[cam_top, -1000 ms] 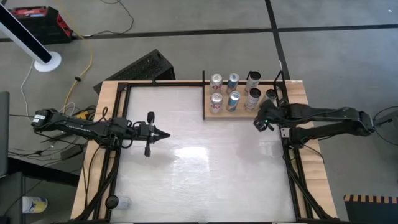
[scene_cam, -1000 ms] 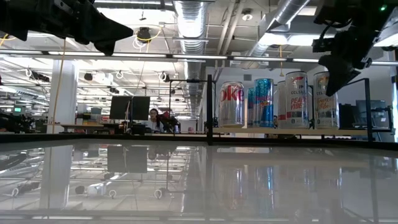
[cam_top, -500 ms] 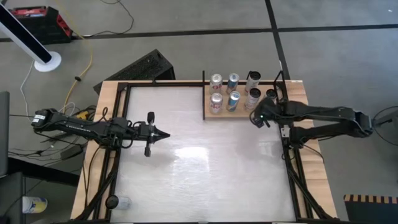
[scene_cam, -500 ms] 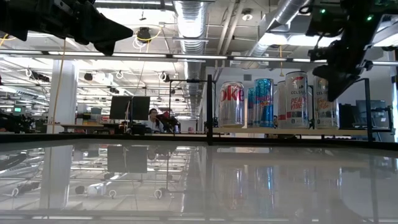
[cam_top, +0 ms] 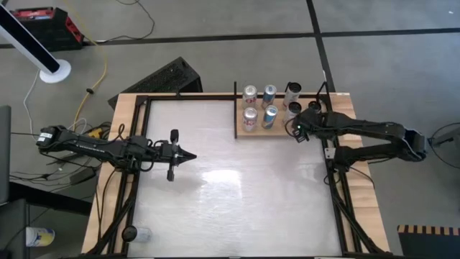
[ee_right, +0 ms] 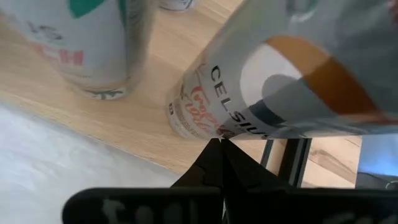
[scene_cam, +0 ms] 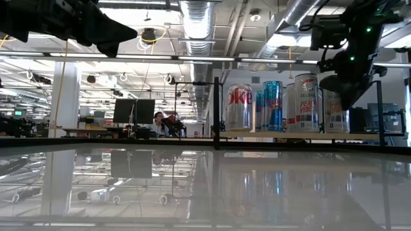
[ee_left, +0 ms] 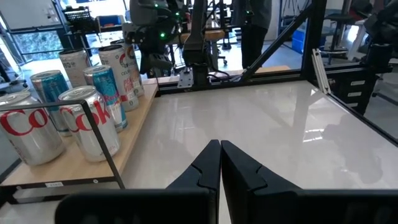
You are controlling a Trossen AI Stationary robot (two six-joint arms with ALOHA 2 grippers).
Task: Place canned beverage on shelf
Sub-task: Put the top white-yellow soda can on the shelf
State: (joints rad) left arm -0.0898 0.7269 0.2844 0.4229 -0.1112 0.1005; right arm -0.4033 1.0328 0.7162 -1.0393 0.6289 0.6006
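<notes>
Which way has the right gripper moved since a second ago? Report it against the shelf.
Yes. In the high view the right gripper, shut, has shifted left and toward the far edge, now over the shelf at its right-hand cans.

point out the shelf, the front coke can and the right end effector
shelf [cam_top: 279, 132], high view, bare front edge of the board
front coke can [cam_top: 249, 118], high view, its top
right end effector [cam_top: 295, 130], high view, its tip beside the white cans

Bright overhead ceiling lights [scene_cam: 192, 25] throw glare across the glossy white tabletop [cam_top: 230, 180], while the nearest can [ee_right: 280, 81] looks blurred.
</notes>
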